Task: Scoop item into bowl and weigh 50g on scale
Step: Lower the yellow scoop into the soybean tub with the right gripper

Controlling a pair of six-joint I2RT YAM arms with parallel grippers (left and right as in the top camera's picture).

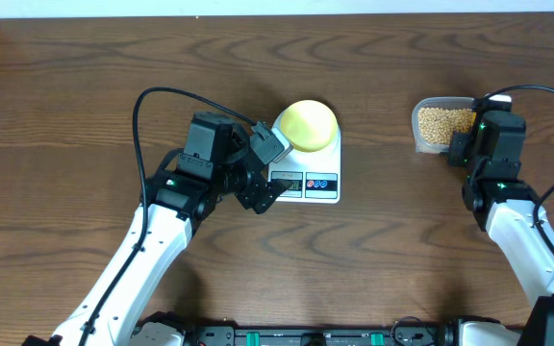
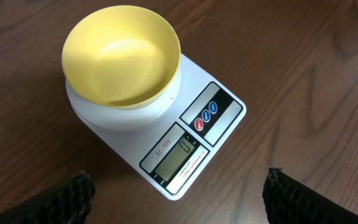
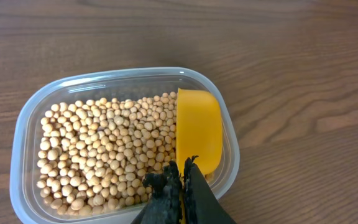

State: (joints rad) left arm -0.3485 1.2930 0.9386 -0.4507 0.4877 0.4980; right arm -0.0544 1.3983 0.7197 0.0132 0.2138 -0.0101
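Right gripper [image 3: 183, 165], black and textured, pinches shut on a smooth yellow scoop [image 3: 197, 127], its handle hidden, among round tan beans [image 3: 98, 149] in a clear plastic tub [image 3: 27, 118]. Left gripper [image 2: 178, 174] gapes empty, fingers cropped, near the glossy bowl [image 2: 120, 53] atop the white scale [image 2: 191, 68].

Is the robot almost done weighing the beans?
Not nearly. Done: the empty bowl sits on the scale. In hand: the right fingers are shut on the scoop in the tub of beans. The left fingers hang open by the scale. Still to do: scooping beans into the bowl and weighing them.
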